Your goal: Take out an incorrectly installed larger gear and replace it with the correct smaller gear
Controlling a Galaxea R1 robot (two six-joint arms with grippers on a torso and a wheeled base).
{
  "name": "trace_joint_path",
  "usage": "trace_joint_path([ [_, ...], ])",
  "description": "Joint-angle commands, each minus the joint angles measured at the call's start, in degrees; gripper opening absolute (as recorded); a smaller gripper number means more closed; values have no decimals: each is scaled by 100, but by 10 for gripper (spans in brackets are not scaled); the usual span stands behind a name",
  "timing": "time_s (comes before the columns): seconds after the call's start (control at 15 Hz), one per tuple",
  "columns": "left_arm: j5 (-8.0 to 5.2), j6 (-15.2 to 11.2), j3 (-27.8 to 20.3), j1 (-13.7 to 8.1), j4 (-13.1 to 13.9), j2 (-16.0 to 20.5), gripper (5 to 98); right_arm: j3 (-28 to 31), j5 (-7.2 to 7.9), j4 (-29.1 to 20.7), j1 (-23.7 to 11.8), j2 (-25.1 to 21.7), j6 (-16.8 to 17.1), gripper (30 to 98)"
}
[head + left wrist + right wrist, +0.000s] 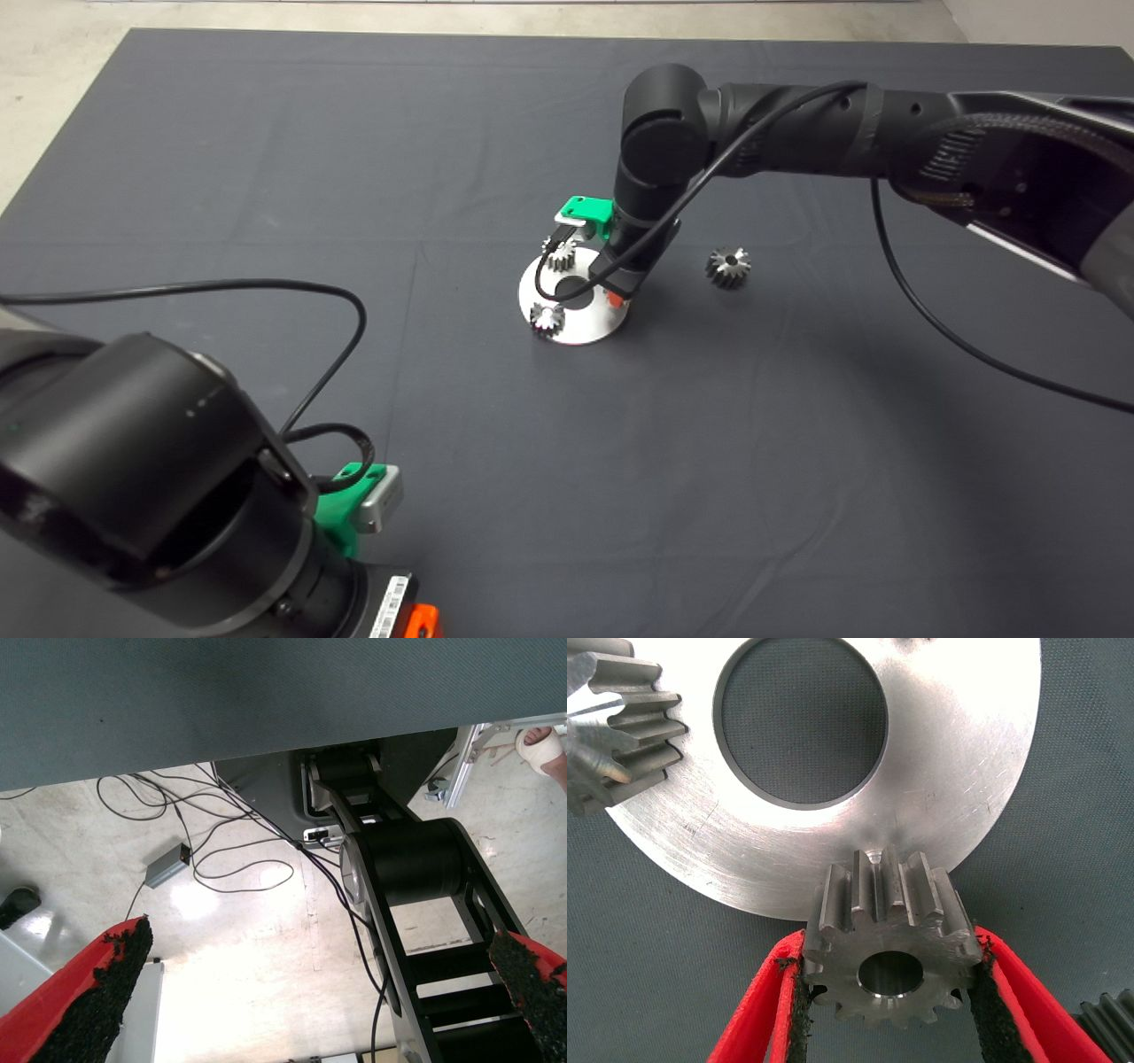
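One small gear (pixel 890 943) sits clamped in the right claw (pixel 890 992) at the steel disc's (pixel 966 753) rim, apparently next needing seating on its peg; the big gear (pixel 728 267) lies discarded beside, and the left claw (pixel 310 992) waits spread apart.

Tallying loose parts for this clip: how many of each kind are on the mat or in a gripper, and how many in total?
metal plate: 1
small gear: 3, two on the metal plate, one clamped in the right gripper at the plate's edge
large gear: 1, on the mat beside the plate
Total: 5
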State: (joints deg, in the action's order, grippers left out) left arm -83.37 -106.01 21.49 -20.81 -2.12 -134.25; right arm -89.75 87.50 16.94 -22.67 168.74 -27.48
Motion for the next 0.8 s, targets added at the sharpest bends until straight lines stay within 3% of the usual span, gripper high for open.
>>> trace_joint_path([
  [0.0, 14, -16, -77, -51, 107, 8, 982, 29, 715, 248, -141, 50, -30, 397],
  [0.73, 14, -16, -77, -55, 107, 8, 982, 20, 724, 248, -141, -3, -30, 435],
])
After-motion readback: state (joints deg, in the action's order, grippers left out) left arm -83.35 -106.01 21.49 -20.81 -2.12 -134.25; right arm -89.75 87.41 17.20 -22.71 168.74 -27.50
